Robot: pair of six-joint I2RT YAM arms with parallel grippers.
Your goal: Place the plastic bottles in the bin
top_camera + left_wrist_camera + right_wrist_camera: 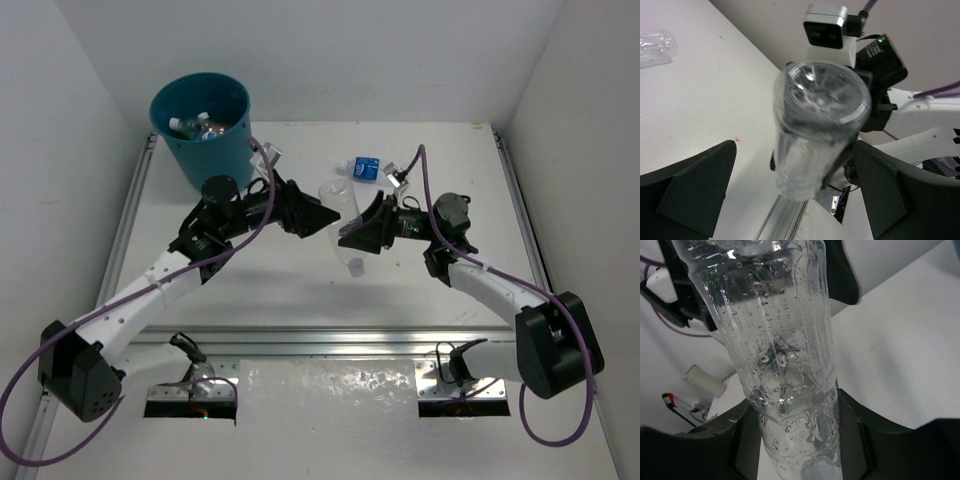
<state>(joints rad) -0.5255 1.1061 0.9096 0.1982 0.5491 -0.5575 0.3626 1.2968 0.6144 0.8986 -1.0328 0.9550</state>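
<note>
Droplets are clinging inside the clear bottle [785, 340], which is hanging tilted above the table [300, 295], to the right of the bin [215, 165] and well apart from it. The right gripper [800, 450] is grasping this bottle around its middle, with one dark finger [742, 440] pressing on each side. The left gripper [795, 195] is standing released on the side of the bottle nearer the bin. Its fingers [695, 190] are spreading wide around the bottle's base and are not touching it. The bin is sitting on the table and is holding several bottles [200, 125], one of them green. A blue-labelled bottle [365, 167] is lying on the table, also to the right of the bin and well apart from it.
</note>
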